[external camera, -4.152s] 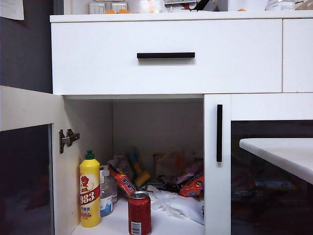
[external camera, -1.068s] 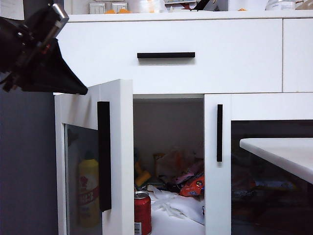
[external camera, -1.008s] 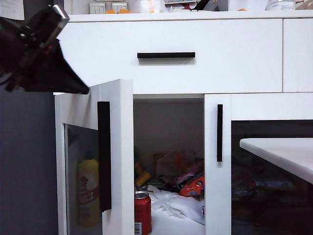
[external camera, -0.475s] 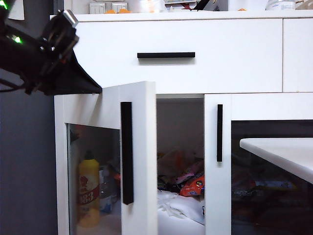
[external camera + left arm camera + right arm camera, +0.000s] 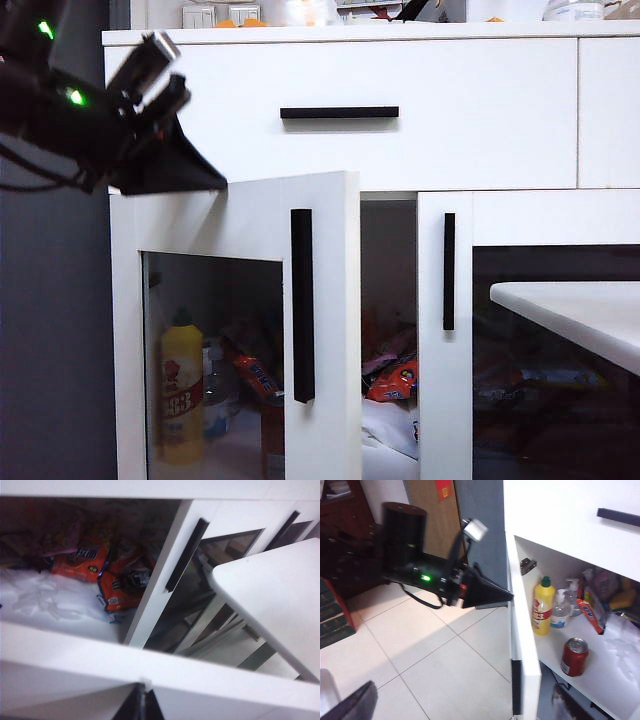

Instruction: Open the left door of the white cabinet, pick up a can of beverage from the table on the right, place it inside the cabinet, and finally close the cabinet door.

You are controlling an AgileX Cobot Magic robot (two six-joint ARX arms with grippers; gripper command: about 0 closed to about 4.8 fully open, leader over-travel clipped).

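So the left gripper [image 5: 205, 178] is clamped fully shut with nothing between its black tapered fingers [image 5: 492, 594], and the tip sits pressed against the outer face of the tall white-framed left door with the dark glass panel [image 5: 240, 330], right up at the door's top edge about midway along it. In the left wrist view you look over the white door's top edge into the cabinet, with the closed tips [image 5: 142, 707] just showing at the bottom. The door is partway open, the gap on its handle side showing the inside of the big white cabinet [image 5: 340, 110]. The small red drink can with the silver rim [image 5: 574, 656] stands upright on the cabinet's bottom shelf near the front edge, just beside a yellow bottle with a red label [image 5: 542, 606]. The right gripper [image 5: 350, 705] is spread wide and empty, hanging over the tiled floor, well away from the cabinet. The white bench [image 5: 575, 315] pokes in at the right.
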